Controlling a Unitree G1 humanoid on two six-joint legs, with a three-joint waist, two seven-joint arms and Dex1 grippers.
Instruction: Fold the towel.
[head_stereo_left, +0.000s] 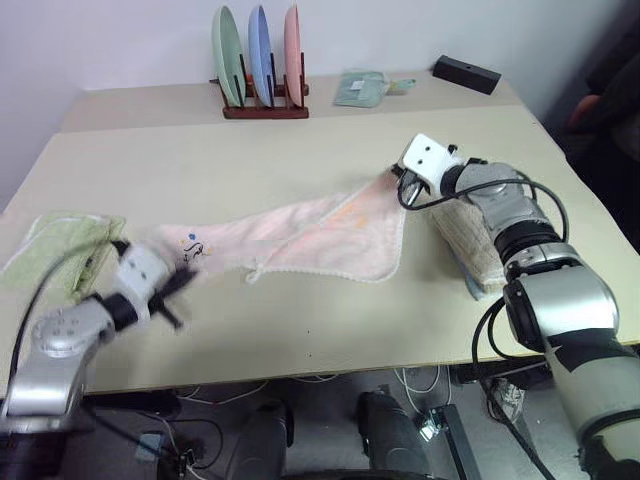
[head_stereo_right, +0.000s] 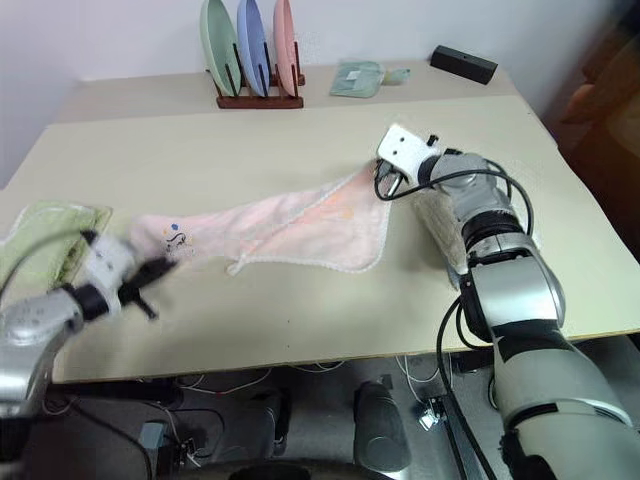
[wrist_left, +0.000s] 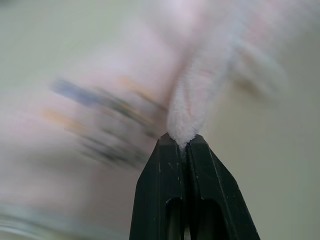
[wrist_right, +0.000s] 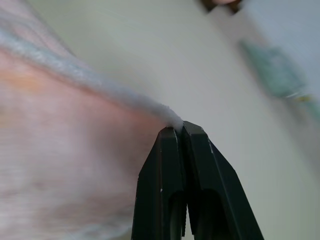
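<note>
The beige surface (head_stereo_left: 300, 330) carried everything, and the towel (head_stereo_left: 320, 235) served as the landmark at its middle. The pale pink towel was stretched out between the two arms, its white scalloped trim running along the edge nearest the robot, with a small black cartoon drawing at its left end and faint orange marks toward its right end. To the right of the towel, with a gap between them, sat a folded beige waffle towel (head_stereo_left: 470, 245). To the left of the towel lay a folded light green towel (head_stereo_left: 55, 250). Well behind the towel stood a wooden plate rack (head_stereo_left: 262, 100) holding green, blue and pink plates on edge, and farther right behind it lay a small pale green cloth (head_stereo_left: 362, 88) and a black box (head_stereo_left: 466, 73). The right pincer (wrist_right: 179, 127) was clamped on the towel's right corner, its fingers together on the cloth and lifted off the surface. The left pincer (wrist_left: 181, 141) was clamped on the towel's left end, near the drawing.
</note>
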